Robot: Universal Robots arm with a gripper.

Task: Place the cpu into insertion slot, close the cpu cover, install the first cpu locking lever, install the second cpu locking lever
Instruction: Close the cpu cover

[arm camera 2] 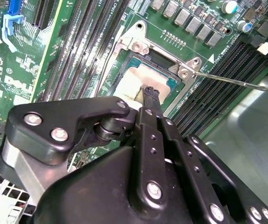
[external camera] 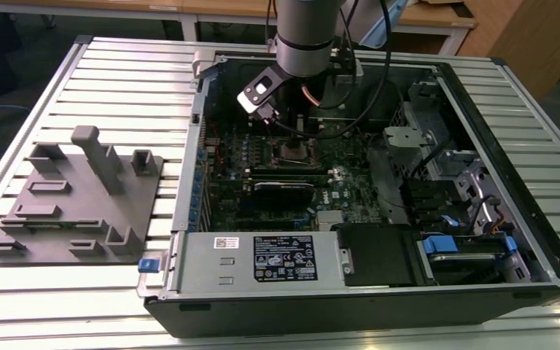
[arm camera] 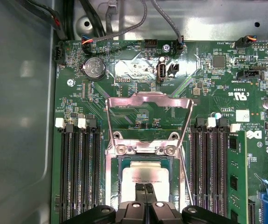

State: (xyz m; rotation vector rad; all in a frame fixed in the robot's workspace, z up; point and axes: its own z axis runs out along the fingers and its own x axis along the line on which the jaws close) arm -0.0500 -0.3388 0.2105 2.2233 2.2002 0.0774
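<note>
- see pc case [external camera: 358,310] lying open on slatted table [external camera: 125,80], w/ grey fixture tray [external camera: 66,219] just beside it on the exterior view's left.
- note power supply [external camera: 222,262] w/ black label along the case's near wall.
- see arm [external camera: 305,29] reaching down into the case, w/ gripper [external camera: 294,138] low over the green motherboard [external camera: 227,171].
- in the first wrist view, find gripper [arm camera: 146,187] clenched: both fingertips [arm camera: 141,188] pressed together, nothing between them, over the cpu's top; can't tell whether touching or just above.
- find cpu [arm camera: 147,175] lying flat inside the insertion slot [arm camera: 113,179], dull silver-grey top facing up.
- find cpu cover [arm camera: 147,96] swung open, standing up from its hinge at the slot's far edge, w/ board showing thru its square window.
- note ram slots [arm camera: 78,172] on both sides of the insertion slot, and coin cell battery [arm camera: 93,67] and cables [arm camera: 161,18] beyond the cover.
- in the second wrist view, see black gripper [arm camera 2: 151,91] from behind, w/ tip over the cpu [arm camera 2: 138,74].
- also there, see thin wire locking lever [arm camera 2: 236,81] sticking out from a slot corner, across the ram slots, well away from the cpu, not latched down.
</note>
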